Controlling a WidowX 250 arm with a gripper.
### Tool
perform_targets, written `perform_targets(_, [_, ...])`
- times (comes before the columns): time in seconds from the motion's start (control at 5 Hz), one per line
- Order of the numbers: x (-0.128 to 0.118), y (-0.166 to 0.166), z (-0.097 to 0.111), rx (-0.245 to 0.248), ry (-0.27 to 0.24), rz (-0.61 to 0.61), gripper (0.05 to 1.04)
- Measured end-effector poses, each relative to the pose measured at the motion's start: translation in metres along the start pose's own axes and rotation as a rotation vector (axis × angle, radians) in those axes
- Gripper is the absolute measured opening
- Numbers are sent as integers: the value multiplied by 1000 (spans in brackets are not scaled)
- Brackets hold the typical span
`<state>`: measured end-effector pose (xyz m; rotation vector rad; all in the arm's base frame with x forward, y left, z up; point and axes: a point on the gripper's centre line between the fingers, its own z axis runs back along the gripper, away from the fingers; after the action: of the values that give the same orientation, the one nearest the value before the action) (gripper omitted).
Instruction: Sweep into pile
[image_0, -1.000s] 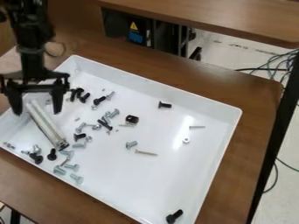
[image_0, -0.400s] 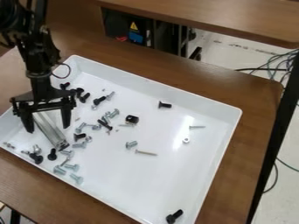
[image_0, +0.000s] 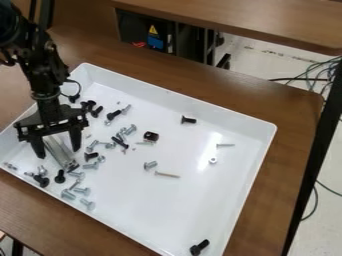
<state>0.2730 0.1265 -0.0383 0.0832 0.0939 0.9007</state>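
We see brown table (image_0: 287, 145). Beyond table's far edge, we spot second wooden tabletop (image_0: 254, 22), dark equipment (image_0: 128, 27) below it, yellow warning label (image_0: 153, 31). Right of table: pale floor (image_0: 264, 52), loose cables (image_0: 315, 192).

A warning triangle (image_0: 153, 30) (yellow) marks the black box (image_0: 133, 27).

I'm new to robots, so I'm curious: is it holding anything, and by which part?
Nothing, it seems: the gripper is open, its fingers spread either side of the metal bar.
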Motion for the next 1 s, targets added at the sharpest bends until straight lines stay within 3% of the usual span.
perform_targets(0.2, [3,6,-4,-41,4,18,467])
perform_targets(0.4, [5,6,-7,-65,-8,-31,367])
perform_targets(0.6, [6,8,-6,-42,-23,-202,366])
perform_targets(0.8, [1,11,-7,-20,10,-312,364])
perform_targets(1.0, [17,6,-4,-24,-10,-311,363])
